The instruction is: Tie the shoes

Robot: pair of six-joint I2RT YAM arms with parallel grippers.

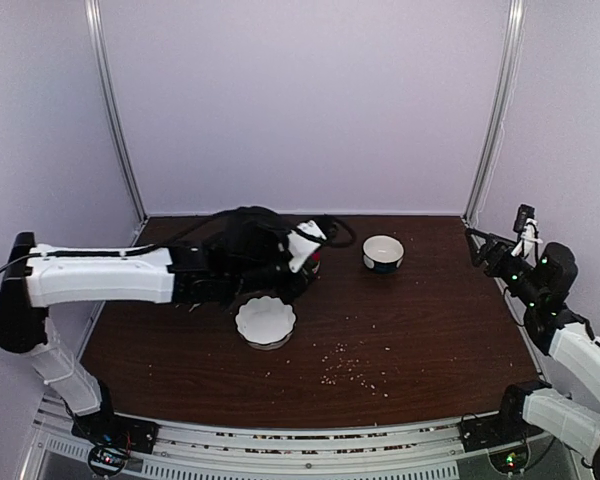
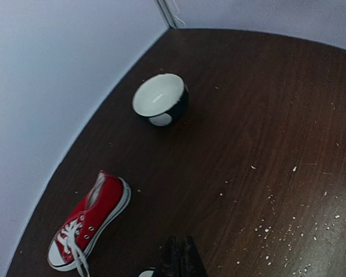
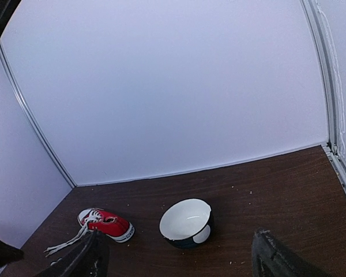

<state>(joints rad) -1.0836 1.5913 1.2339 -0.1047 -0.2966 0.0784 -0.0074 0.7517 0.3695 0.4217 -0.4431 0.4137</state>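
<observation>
The red sneaker [image 2: 91,218] lies on its sole on the dark table, with its white laces [image 2: 75,245] loose and trailing off the toe end. My left gripper [image 2: 180,258] is shut and empty, hovering a little to the right of the shoe and not touching it. In the top view my left arm covers most of the shoe; only a red sliver [image 1: 316,264] shows. The shoe also shows in the right wrist view [image 3: 108,224], far to the left. My right gripper [image 3: 179,262] is open wide and empty, held high at the table's right edge [image 1: 488,250].
A dark bowl with a white inside [image 1: 383,253] [image 2: 160,99] [image 3: 187,223] stands right of the shoe. A white scalloped bowl [image 1: 265,322] sits near the table's middle. Crumbs [image 1: 355,367] are scattered towards the front. Walls close off the back and both sides.
</observation>
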